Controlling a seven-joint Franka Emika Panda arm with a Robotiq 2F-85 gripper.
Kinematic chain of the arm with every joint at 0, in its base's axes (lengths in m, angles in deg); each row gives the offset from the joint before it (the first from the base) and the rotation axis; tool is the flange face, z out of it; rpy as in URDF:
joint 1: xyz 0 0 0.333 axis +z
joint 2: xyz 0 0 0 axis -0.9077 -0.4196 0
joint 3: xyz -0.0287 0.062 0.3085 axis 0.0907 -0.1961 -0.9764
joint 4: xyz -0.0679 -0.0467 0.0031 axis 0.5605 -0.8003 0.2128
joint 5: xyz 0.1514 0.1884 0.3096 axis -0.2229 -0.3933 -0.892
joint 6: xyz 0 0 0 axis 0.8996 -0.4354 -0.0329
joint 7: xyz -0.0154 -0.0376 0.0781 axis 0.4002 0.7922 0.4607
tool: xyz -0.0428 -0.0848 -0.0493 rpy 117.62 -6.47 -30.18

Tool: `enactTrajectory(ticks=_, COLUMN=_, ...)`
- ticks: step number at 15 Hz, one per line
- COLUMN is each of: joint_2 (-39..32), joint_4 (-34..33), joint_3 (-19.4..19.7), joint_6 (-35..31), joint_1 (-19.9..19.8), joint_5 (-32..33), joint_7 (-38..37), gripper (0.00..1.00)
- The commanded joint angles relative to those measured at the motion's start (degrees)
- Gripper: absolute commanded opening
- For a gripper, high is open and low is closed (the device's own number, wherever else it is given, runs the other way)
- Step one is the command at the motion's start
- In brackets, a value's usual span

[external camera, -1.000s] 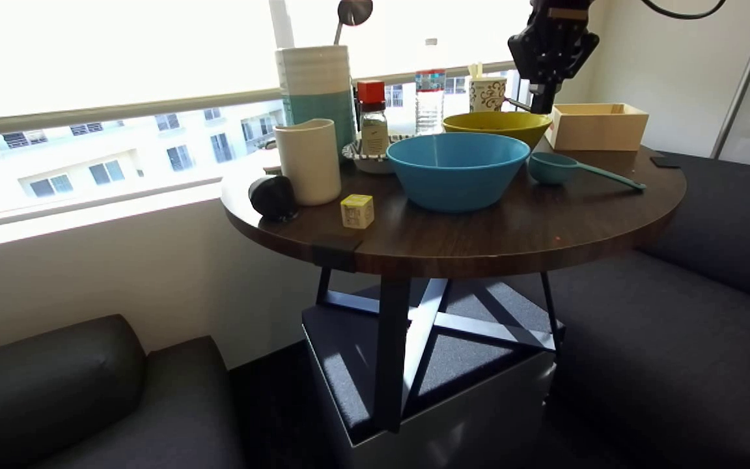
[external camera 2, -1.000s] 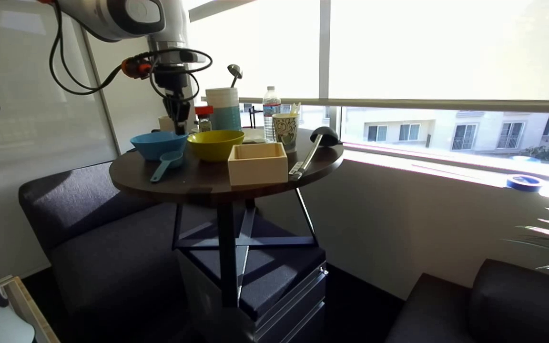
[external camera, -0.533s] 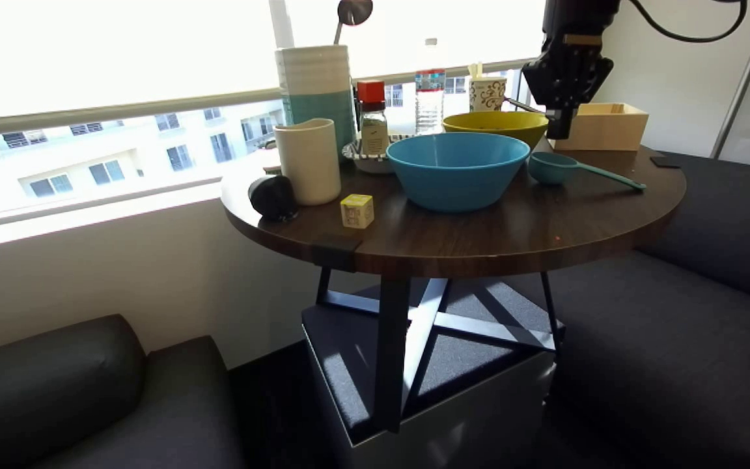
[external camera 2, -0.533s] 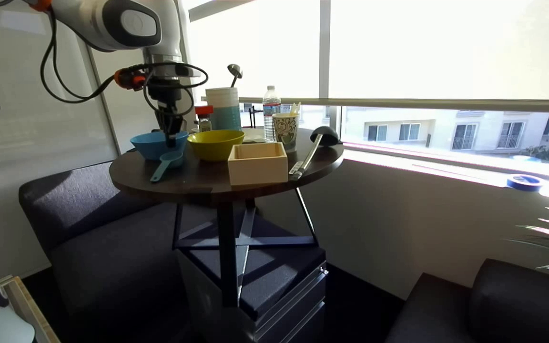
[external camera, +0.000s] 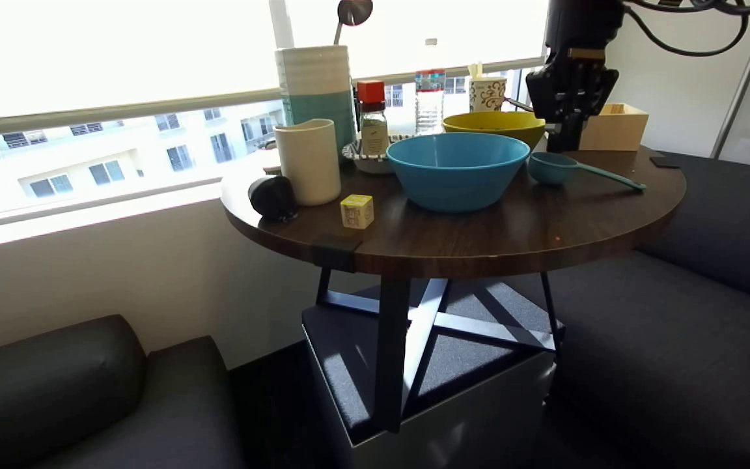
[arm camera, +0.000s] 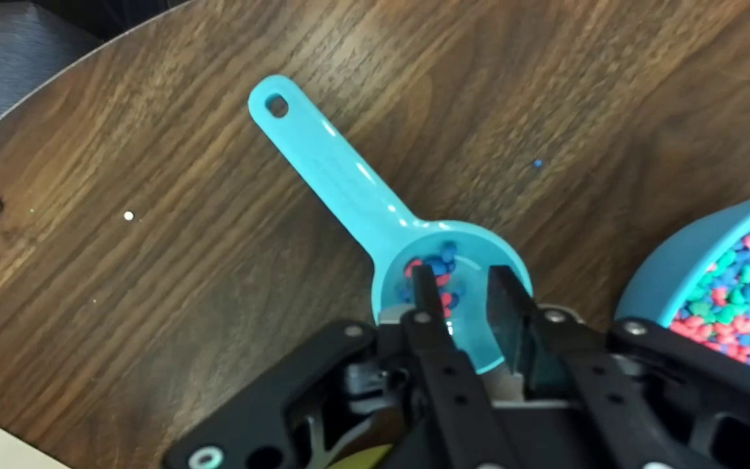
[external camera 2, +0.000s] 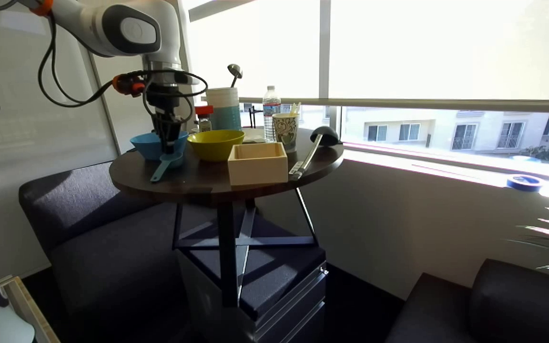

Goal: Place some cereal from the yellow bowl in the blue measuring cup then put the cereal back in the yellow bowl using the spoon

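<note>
The blue measuring cup [arm camera: 349, 189] lies on the table with its handle pointing away from the bowls; it also shows in both exterior views [external camera: 552, 169] [external camera 2: 161, 169]. A few small red and blue pieces lie in it. My gripper [arm camera: 461, 270] is open and empty, pointing down over the cup's round part, with a gap between the fingers. It also shows low by the cup in both exterior views [external camera: 567, 140] [external camera 2: 167, 147]. The yellow bowl [external camera 2: 216, 148] stands beside the cup [external camera: 518, 133]; only a sliver shows in the wrist view [arm camera: 362, 459]. Its contents are hidden.
A large teal-blue bowl [arm camera: 652, 280] full of red, green and blue pieces stands close to the cup [external camera: 456, 179]. A wooden box [external camera 2: 258, 170], a ladle [external camera 2: 310, 155], a paper cup [external camera 2: 285, 131], a bottle [external camera: 430, 104] and a white cup [external camera: 310, 163] share the round table.
My gripper has moved from near the yellow bowl sideways and down to just over the measuring cup. The bowls and the cup have not moved.
</note>
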Motion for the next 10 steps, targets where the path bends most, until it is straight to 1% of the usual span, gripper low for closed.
enactTrajectory(ticks=1, joint_2=1.4, joint_4=1.3, joint_3=0.1, joint_6=-1.2, joint_1=0.0, joint_5=-1.0, joint_7=1.0, gripper=0.58)
enactTrajectory(ticks=3, joint_2=1.3, joint_4=1.0, joint_3=0.2, joint_6=-0.3, joint_1=-0.2, joint_5=-1.3, joint_7=0.1, gripper=0.72)
enactTrajectory(ticks=6, joint_2=2.0, joint_4=2.3, joint_3=0.5, joint_6=-1.1, joint_1=-0.8, joint_5=0.9, joint_7=1.4, gripper=0.95)
enactTrajectory(ticks=7, joint_2=2.1, joint_4=2.8, joint_3=0.4, joint_6=-1.4, joint_1=-1.1, joint_5=2.3, joint_7=1.7, gripper=0.99)
enactTrajectory(ticks=8, joint_2=2.3, joint_4=3.2, joint_3=0.5, joint_6=-1.3, joint_1=-1.1, joint_5=3.1, joint_7=2.6, gripper=1.0)
enactTrajectory(ticks=10, joint_2=2.6, joint_4=4.0, joint_3=0.6, joint_6=-1.1, joint_1=-1.1, joint_5=5.1, joint_7=4.3, gripper=1.0)
